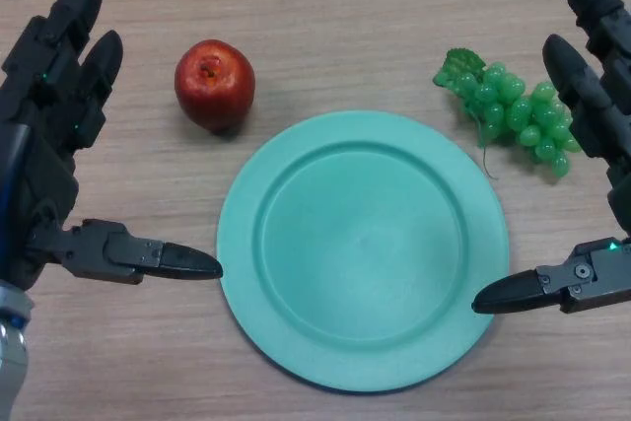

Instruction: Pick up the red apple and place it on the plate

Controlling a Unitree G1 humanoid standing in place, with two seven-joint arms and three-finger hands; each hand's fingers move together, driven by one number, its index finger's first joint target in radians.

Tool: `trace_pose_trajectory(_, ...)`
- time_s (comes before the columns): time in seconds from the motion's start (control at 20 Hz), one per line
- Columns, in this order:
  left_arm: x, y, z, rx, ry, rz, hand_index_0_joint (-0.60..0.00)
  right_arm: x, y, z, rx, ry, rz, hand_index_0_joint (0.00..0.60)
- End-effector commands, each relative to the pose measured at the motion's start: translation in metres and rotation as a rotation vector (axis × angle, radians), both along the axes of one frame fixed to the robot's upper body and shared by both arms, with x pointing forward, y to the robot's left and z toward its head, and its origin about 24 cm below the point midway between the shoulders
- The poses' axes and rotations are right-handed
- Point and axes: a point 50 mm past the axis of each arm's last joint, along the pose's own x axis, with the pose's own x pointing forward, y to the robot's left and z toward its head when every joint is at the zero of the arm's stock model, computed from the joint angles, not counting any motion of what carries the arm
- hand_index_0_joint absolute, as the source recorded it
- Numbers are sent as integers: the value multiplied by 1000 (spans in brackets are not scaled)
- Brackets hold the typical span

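Head view shows you a pale wood-grain table (335, 7) with a green plate (363, 248) at centre. The red apple (214, 85) sits at the plate's ten o'clock, just off the rim; green grapes (513, 110) lie at two o'clock. Your left hand (44, 145) and right hand (601, 145) flank the plate, fingers spread, empty.

A light wood-grain table (345, 7) fills the view, evenly lit.

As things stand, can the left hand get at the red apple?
Probably yes: the left hand is open beside the red apple, with only bare table between them; the plate lies nearer the robot, out of the way.
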Motion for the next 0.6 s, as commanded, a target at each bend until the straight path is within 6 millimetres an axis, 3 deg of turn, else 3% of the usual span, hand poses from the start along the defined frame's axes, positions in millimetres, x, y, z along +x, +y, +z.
trace_pose_trajectory(0.05,-7,6,27,49,-191,49,0,-11,-5,26,7,-179,22,0)
trace_pose_trajectory(0.4,16,18,29,55,-169,98,0,-9,-9,26,12,-179,10,0)
trace_pose_trajectory(0.6,50,24,29,126,-167,144,0,-11,-12,26,12,-179,-2,0)
